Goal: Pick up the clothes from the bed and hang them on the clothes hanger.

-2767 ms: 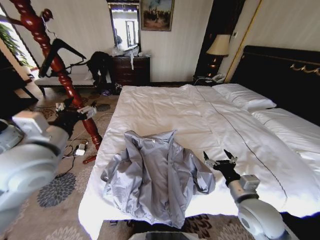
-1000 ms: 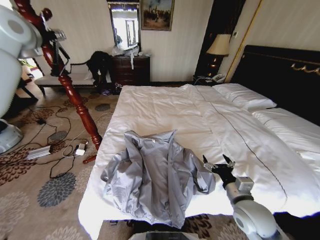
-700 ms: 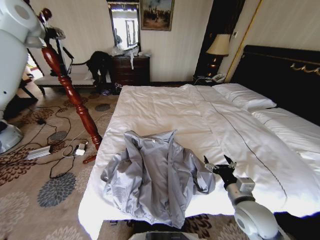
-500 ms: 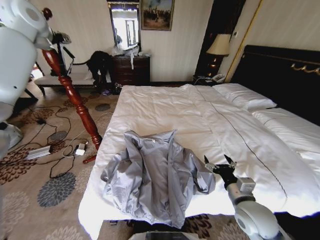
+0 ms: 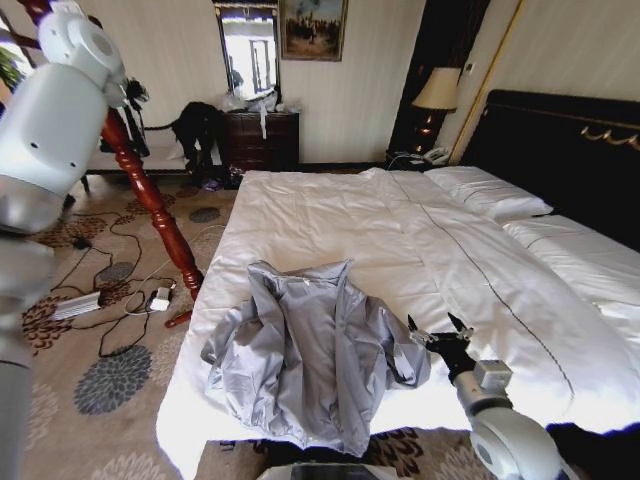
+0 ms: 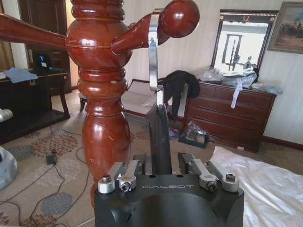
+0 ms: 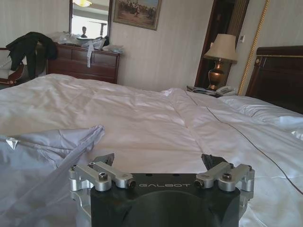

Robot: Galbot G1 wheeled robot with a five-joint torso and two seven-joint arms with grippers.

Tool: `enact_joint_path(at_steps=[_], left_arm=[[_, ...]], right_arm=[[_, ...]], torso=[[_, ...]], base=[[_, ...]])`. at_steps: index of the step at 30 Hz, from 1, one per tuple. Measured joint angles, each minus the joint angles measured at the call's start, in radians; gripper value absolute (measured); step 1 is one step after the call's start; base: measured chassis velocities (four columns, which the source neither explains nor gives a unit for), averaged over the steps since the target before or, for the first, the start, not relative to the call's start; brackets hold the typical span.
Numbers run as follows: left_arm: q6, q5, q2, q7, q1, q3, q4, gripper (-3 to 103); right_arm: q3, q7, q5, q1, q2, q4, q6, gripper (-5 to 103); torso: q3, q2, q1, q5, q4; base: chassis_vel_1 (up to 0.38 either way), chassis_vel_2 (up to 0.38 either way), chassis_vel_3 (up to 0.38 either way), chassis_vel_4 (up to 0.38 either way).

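The clothes (image 5: 315,365), a crumpled light grey jacket, lie on the near corner of the bed (image 5: 400,230) and reach into the right wrist view (image 7: 38,156). My right gripper (image 5: 440,330) hovers open above the duvet just right of the jacket's sleeve, nothing between its fingers (image 7: 159,160). My left arm is raised at the red coat stand (image 5: 150,200). There the left gripper (image 6: 164,161) is closed in on the black clothes hanger (image 6: 160,132). The hanger's silver hook (image 6: 153,52) sits over a wooden peg.
A black garment heap (image 5: 198,125) lies on the bench by the dresser (image 5: 262,140). Cables and a power strip (image 5: 100,290) litter the carpet left of the bed. A lamp (image 5: 437,95) and the black headboard (image 5: 570,150) stand beyond.
My left arm rose from low at the left to the top of the coat stand. In the last second its gripper edged down and right. The right gripper and the jacket stayed put.
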Motion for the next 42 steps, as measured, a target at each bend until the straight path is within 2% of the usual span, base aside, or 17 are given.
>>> enact_joint_path(at_steps=[1,4,6,7,18,23,27,28,30,32,33,36,37,38,40,42], left_arm=[[0.000,0.000,0.000,0.000,0.000,0.000,0.000,40],[-0.006,0.009,0.009,0.001,0.002,-0.001,-0.011,24],[-0.007,0.012,0.011,0.000,0.003,-0.001,-0.016,24],[-0.008,0.015,0.015,0.001,0.005,-0.001,-0.027,15],[-0.018,0.032,0.057,0.001,0.021,-0.004,-0.101,15],[-0.018,0.024,0.103,0.000,0.036,-0.010,-0.191,15],[-0.022,-0.023,0.194,0.011,0.116,-0.055,-0.360,15],[-0.022,-0.023,0.194,0.011,0.116,-0.055,-0.360,15],[-0.022,-0.060,0.244,0.024,0.186,-0.094,-0.467,15],[-0.030,-0.075,0.288,0.059,0.272,-0.139,-0.572,15],[-0.030,-0.075,0.288,0.059,0.272,-0.139,-0.572,15],[-0.068,-0.076,0.345,0.150,0.419,-0.233,-0.686,15],[-0.088,-0.073,0.368,0.199,0.483,-0.273,-0.722,15],[-0.088,-0.073,0.368,0.199,0.483,-0.273,-0.722,15],[-0.139,-0.061,0.412,0.286,0.576,-0.312,-0.781,15],[-0.247,-0.021,0.459,0.392,0.711,-0.363,-0.848,15]], right_arm=[[0.000,0.000,0.000,0.000,0.000,0.000,0.000,100],[0.007,0.000,0.001,0.003,-0.007,-0.008,0.004,100],[0.009,0.000,0.003,0.006,-0.011,-0.008,0.004,100],[0.012,0.000,0.009,0.010,-0.018,-0.008,0.004,100],[0.031,0.001,0.024,0.019,-0.023,-0.011,0.003,100],[0.023,0.002,0.024,0.025,-0.020,-0.012,0.002,100],[0.011,0.002,0.018,0.025,-0.011,-0.015,0.000,100],[0.011,0.002,0.018,0.025,-0.011,-0.015,0.000,100],[0.010,0.003,0.016,0.020,-0.009,-0.015,0.000,100],[0.010,0.005,0.017,0.017,-0.010,-0.017,0.000,100],[0.010,0.005,0.017,0.017,-0.010,-0.017,0.000,100],[0.015,0.009,0.021,0.008,-0.019,-0.017,0.000,100],[0.017,0.010,0.026,0.005,-0.023,-0.016,0.000,100],[0.017,0.010,0.026,0.005,-0.023,-0.016,0.000,100],[0.018,0.013,0.031,0.004,-0.030,-0.013,-0.001,100],[0.018,0.016,0.037,0.002,-0.036,-0.011,-0.003,100]], torso=[[0.000,0.000,0.000,0.0000,0.0000],[0.000,0.000,0.000,0.0004,-0.0004],[0.000,0.000,0.000,0.0004,-0.0004],[0.000,0.000,0.000,0.0002,-0.0002],[0.000,0.000,0.000,0.0002,-0.0003],[0.000,0.000,0.000,0.0006,-0.0004],[0.000,0.000,0.000,0.0004,-0.0003],[0.000,0.000,0.000,0.0004,-0.0003],[0.000,0.000,0.000,0.0002,0.0002],[0.000,0.000,0.000,0.0001,-0.0004],[0.000,0.000,0.000,0.0001,-0.0004],[0.000,0.000,0.000,0.0006,-0.0005],[0.000,0.000,0.000,0.0003,-0.0006],[0.000,0.000,0.000,0.0003,-0.0006],[0.000,0.000,0.000,-0.0002,0.0000],[0.000,0.000,0.000,0.0004,0.0000]], base=[[0.000,0.000,0.000,0.000],[0.000,0.000,0.000,0.000],[0.000,0.000,0.000,0.000],[0.000,0.000,0.000,0.000],[0.000,0.000,0.000,0.000],[0.000,0.000,0.000,0.000],[0.000,0.000,0.000,0.000],[0.000,0.000,0.000,0.000],[0.000,0.000,0.000,0.000],[0.000,0.000,0.000,0.000],[0.000,0.000,0.000,0.000],[0.000,0.000,0.000,0.000],[0.000,0.000,0.000,0.000],[0.000,0.000,0.000,0.000],[0.000,0.000,0.000,0.000],[0.000,0.000,0.000,0.000]])
